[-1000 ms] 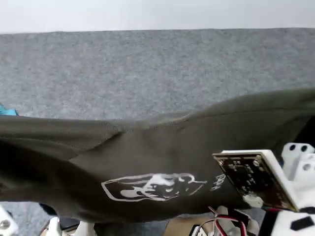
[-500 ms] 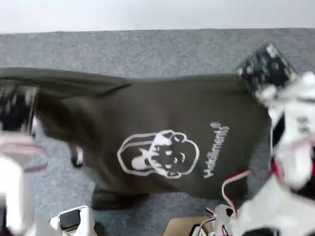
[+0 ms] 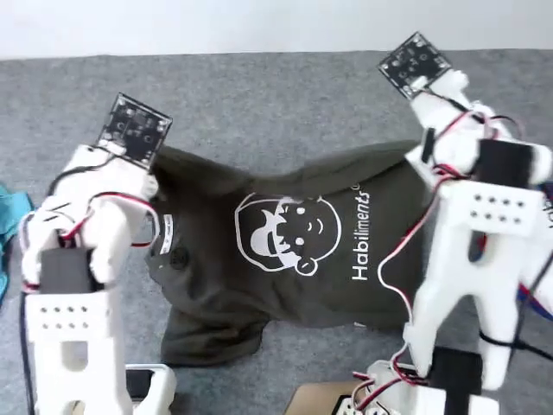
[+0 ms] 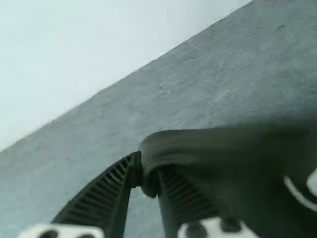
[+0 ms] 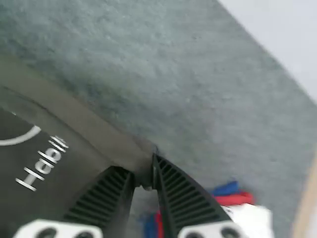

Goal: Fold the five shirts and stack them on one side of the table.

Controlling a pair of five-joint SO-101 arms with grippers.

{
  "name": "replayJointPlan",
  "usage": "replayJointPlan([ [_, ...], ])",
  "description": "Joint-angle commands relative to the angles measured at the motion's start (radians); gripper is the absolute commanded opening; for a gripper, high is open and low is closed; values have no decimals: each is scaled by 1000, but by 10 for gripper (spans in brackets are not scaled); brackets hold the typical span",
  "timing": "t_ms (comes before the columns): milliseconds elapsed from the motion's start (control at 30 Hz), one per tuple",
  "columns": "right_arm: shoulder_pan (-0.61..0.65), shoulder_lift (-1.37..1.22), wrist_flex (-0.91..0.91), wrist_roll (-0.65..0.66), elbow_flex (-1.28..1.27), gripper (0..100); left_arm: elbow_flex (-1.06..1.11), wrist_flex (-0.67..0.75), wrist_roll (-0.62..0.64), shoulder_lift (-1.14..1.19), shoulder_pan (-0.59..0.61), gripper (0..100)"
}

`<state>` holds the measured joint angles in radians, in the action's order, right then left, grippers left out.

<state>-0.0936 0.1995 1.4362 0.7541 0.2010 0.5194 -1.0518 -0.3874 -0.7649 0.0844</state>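
At the far left a teal cloth [image 3: 7, 216] pokes in at the edge of the table [image 3: 259, 86], apart from our work. Our left end effector [image 4: 143, 174] is pinched narrow on a fold of the shirt [image 3: 294, 290], at its far left corner. The shirt lies mid-table between the two arms, print up. Its far edge sags between the two grips, and its near left part is bunched and turned under. Our right end effector [image 5: 143, 177] is clamped the same way on the shirt's far right edge.

We judge that we are spreading the shirt flat ahead of the first fold. To do it well we should hold both pinches firm and draw the corners apart evenly until the far edge runs straight. Then we should lower them together so neither side drags. The bunched near corner will likely need its own tug first, because folding over it would trap the creases.
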Motion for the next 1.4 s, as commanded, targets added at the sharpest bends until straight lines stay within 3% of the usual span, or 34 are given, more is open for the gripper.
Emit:
replayJointPlan([
  [0,39,-16,-44,-98,-9,10,-2,81,103,72,-15,5],
  [233,70,-110,-186,-209,-11,11,-205,138,242,368,-17,5],
  [833,61,-437,-808,-183,23,10,-1142,146,267,1232,-23,5],
  [1167,1,-684,-820,-180,379,9,-1632,147,267,1565,-68,5],
  [1367,-16,-742,-820,-180,468,9,-1848,143,265,1712,-71,5],
])
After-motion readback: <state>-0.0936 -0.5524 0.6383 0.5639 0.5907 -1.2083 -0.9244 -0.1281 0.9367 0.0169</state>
